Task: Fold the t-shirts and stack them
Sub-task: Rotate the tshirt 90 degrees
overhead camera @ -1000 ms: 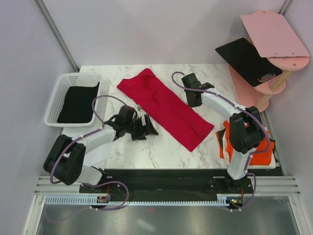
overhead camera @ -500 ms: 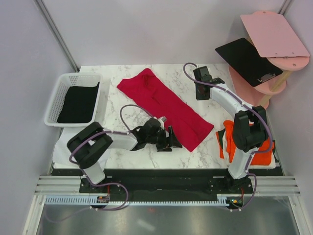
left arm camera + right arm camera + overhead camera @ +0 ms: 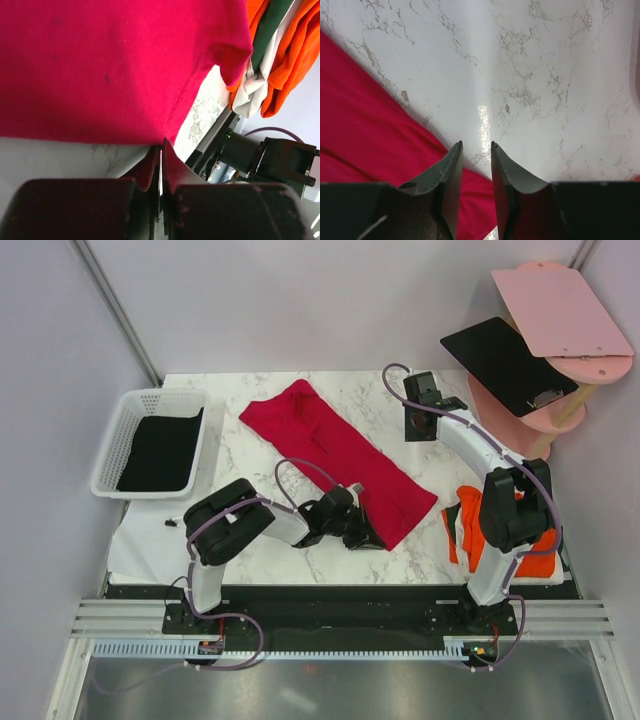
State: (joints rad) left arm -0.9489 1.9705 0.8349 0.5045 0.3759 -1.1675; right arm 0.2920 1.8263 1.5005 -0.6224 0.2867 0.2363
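The left claw (image 3: pixel 161 150) pinches the red t-shirt (image 3: pixel 340 455) at its near edge; the right claw (image 3: pixel 476 149) hangs slightly parted, empty, above the worktop (image 3: pixel 545 75).

White mesh basket (image 3: pixel 110 455) left — black board (image 3: pixel 505 365), pink shelves (image 3: pixel 560 308) far right

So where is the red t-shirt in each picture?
Top external: the red t-shirt lies slantwise across the middle of the marble table.
Left wrist: it fills the top and left, and its hem slopes down to the bottom middle.
Right wrist: it runs along the left side and bottom left.
Shared landmark: the veined white marble beside the shirt's edge.
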